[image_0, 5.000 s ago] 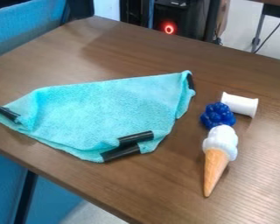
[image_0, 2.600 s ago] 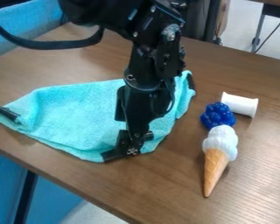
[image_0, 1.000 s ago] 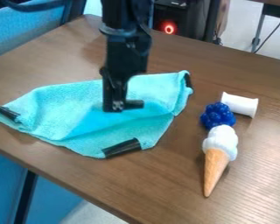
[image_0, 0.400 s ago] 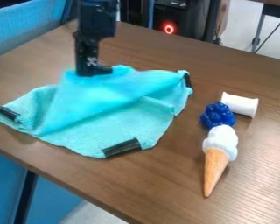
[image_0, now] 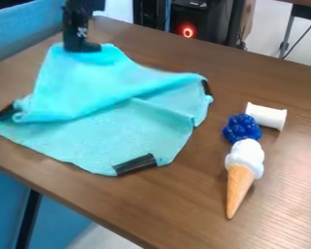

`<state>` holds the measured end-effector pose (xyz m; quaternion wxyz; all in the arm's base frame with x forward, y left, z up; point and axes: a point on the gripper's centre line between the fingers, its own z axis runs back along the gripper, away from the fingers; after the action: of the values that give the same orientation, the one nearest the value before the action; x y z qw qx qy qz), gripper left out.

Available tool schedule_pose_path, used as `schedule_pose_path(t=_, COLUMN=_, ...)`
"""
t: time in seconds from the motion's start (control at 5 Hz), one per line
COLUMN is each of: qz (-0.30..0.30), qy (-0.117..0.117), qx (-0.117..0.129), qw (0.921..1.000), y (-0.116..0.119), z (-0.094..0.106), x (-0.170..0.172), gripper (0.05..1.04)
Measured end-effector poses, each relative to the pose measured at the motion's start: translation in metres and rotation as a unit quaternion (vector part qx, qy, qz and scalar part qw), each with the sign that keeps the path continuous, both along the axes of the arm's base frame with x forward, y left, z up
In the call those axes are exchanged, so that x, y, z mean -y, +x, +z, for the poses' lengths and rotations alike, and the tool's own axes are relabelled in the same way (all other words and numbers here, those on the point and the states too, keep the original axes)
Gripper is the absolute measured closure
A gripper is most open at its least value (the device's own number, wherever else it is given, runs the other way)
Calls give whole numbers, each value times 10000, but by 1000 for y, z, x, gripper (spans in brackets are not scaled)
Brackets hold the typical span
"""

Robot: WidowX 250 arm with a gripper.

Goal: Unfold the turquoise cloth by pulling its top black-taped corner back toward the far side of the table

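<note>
Tabletop [image_0: 184, 214] of dark brown, wood-grained board spread beneath the robot's black two-finger claw [image_0: 82, 47] and reached out from it toward the camera. Nearest the camera, well apart from the claw on the right of the view, a toy ice-cream cone with a tan wafer-patterned body [image_0: 240, 187] and a rounded white top [image_0: 245, 156] lay on its side, its tip pointing away from the claw. Just beyond the white top was a glossy, deep blue, lumpy piece [image_0: 242, 128], and beside that a white, smooth cylinder [image_0: 267, 116] lay on its side, also to the claw's right. Between these things and the claw lay a turquoise, soft-textured cloth [image_0: 129, 141], its near part on the table and its far part folded over and raised toward the claw. Black strips were on it: one [image_0: 134, 164] at the near edge, below and right of the claw; one [image_0: 6, 113] below and left; one [image_0: 207, 88] at the right-hand corner. The claw's fingers were closed on the cloth's farthest end, pinching it near the back of the table. Beyond the claw, to its left, was a blue fabric seat back [image_0: 22, 26]; farther off to its right, a red ring [image_0: 188, 32] glowed on a dark unit.
</note>
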<state>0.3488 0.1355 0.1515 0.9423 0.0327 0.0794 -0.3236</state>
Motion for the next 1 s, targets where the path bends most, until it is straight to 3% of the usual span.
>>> schedule_pose_path(t=0.4, qz=-167, qy=421, qx=-19, qw=9990, y=28, z=11, x=-27, gripper=1024)
schedule_pose_path(t=0.6, qz=-255, qy=463, qx=75, qw=9986, y=41, z=10, x=-31, gripper=1024)
schedule_pose_path(t=0.8, qz=-511, qy=558, qx=396, qw=9963, y=54, z=6, x=-38, gripper=1024)
schedule_pose_path(t=1.0, qz=-639, qy=510, qx=523, qw=9953, y=58, z=-2, x=-48, gripper=1024)
